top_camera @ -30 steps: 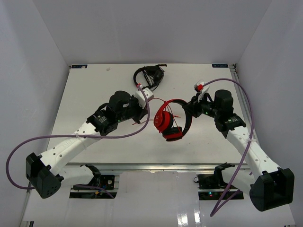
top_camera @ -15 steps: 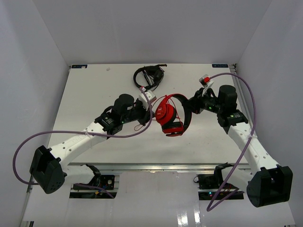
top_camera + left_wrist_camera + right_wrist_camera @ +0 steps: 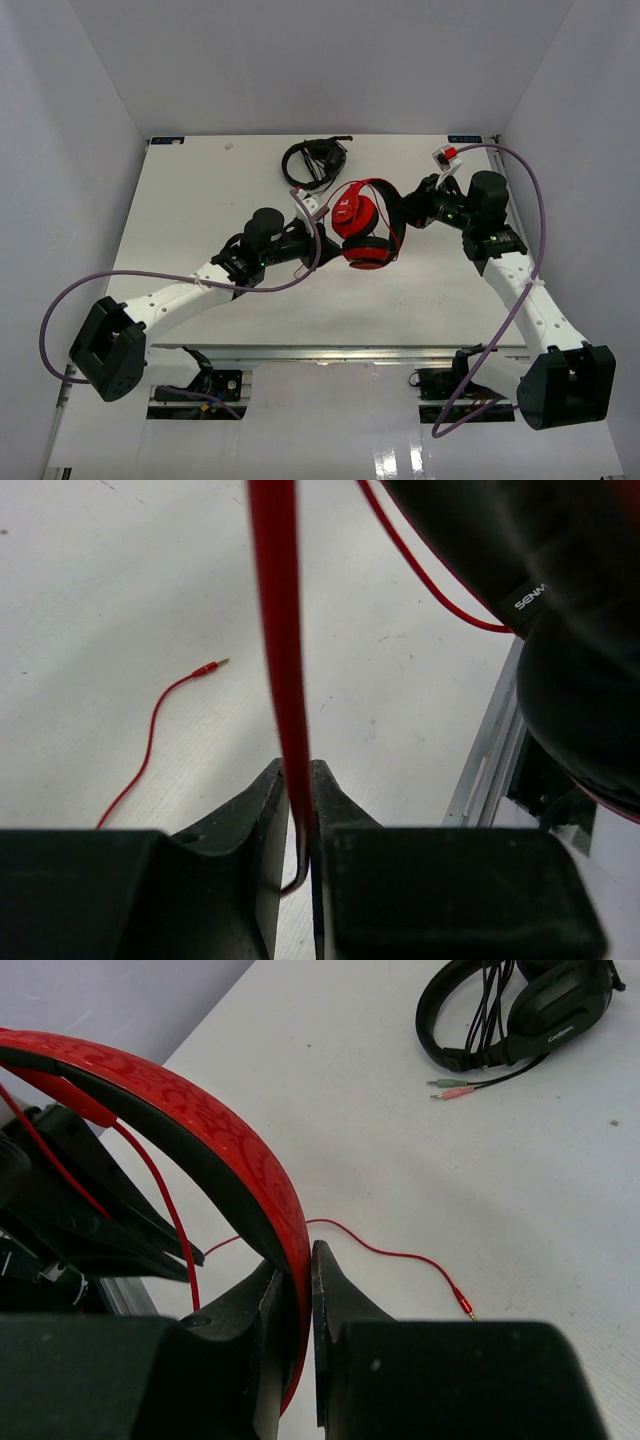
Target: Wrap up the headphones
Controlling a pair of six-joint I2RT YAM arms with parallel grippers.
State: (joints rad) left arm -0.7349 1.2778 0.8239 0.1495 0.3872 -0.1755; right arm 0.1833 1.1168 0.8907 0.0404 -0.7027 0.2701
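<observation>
The red headphones (image 3: 361, 226) are held up over the middle of the table, earcups toward the left arm. My right gripper (image 3: 408, 212) is shut on the red, black-lined headband (image 3: 235, 1150), which runs between its fingers. My left gripper (image 3: 320, 224) is slightly open, with the thin red cable (image 3: 280, 630) between its fingers beside a black earcup pad (image 3: 570, 690). The cable's free end lies slack on the table, with its plug showing in the left wrist view (image 3: 212, 666) and the right wrist view (image 3: 465, 1307).
All-black headphones (image 3: 315, 160) with a bundled cable lie at the back of the table, and also show in the right wrist view (image 3: 520, 1010). The table's metal front rail (image 3: 490, 750) runs near the left gripper. White walls enclose the table.
</observation>
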